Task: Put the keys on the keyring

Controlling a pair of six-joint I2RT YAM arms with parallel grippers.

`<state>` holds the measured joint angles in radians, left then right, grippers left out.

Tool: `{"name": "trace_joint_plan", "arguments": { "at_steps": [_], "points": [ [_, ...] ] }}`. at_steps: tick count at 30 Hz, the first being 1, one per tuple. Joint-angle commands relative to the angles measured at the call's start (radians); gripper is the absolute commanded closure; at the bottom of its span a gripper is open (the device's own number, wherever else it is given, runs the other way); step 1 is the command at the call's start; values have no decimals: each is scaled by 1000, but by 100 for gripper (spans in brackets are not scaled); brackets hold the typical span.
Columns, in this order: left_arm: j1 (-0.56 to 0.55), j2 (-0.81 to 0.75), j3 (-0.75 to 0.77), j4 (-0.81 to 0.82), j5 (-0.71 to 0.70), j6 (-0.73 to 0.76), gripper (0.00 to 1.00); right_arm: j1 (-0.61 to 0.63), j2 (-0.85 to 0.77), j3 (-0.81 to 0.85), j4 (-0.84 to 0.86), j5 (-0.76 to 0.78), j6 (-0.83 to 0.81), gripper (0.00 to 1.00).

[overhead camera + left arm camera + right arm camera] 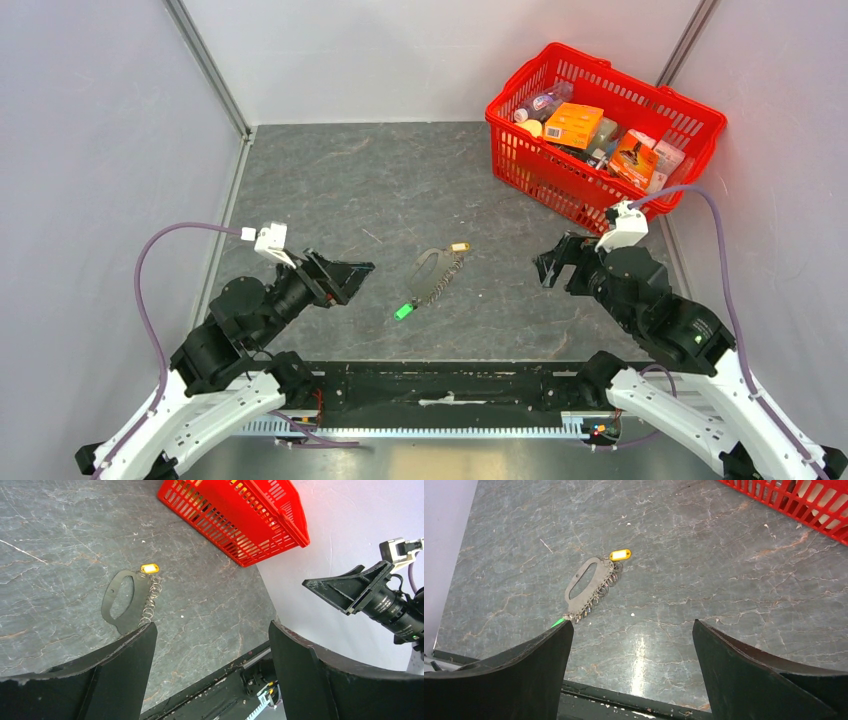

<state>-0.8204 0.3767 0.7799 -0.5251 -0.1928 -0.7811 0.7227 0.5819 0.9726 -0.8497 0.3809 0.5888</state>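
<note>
Labels and writing: the red basket (548, 176) at the far right holds an orange box (574, 124), an orange packet (634, 155), a clear bottle (540, 103) and other small packs. All of them are printed, but the print is too small to read. The two tags on the keyring show no legible text.

Keyring (432, 272): it lies flat on the table, mid-width and nearer the near edge, between the two arms and touching neither. It is a grey-olive strap loop with a row of small metal rings along its right edge. The yellow tag (460, 246) is at its far end and the green tag (403, 311) at its near-left end.

Left gripper (348, 278): released. The wrist view shows its fingers (125, 665) spread wide with bare table between them. It sits left of the keyring, pointing toward it and apart from it.

Right gripper (550, 265): also released, its fingers (524, 665) wide apart and holding nothing. It sits right of the keyring and well apart from it, just near of the basket.

Surface: the table (330, 180) is covered in dark grey stone-pattern sheet with pale veins, a few light scratches and specks. A black rail (450, 385) runs along the near edge between the arm bases.

Room: plain pale walls (100, 150) on the left, far and right sides, with metal posts in the far corners. A red tint from the basket shows on the wall behind it.
</note>
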Motion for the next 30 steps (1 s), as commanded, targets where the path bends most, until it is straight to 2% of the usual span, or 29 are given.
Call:
{"name": "trace_joint_plan", "arguments": {
  "at_steps": [1, 22, 30],
  "points": [
    [-2, 5, 37, 9, -20, 63, 11, 1, 12, 55, -18, 45, -5, 3],
    [-2, 79, 36, 107, 18, 119, 11, 1, 58, 170, -116, 24, -17, 3],
    [-2, 94, 40, 108, 24, 122, 11, 0, 88, 189, -100, 17, -34, 3]
  ]
}}
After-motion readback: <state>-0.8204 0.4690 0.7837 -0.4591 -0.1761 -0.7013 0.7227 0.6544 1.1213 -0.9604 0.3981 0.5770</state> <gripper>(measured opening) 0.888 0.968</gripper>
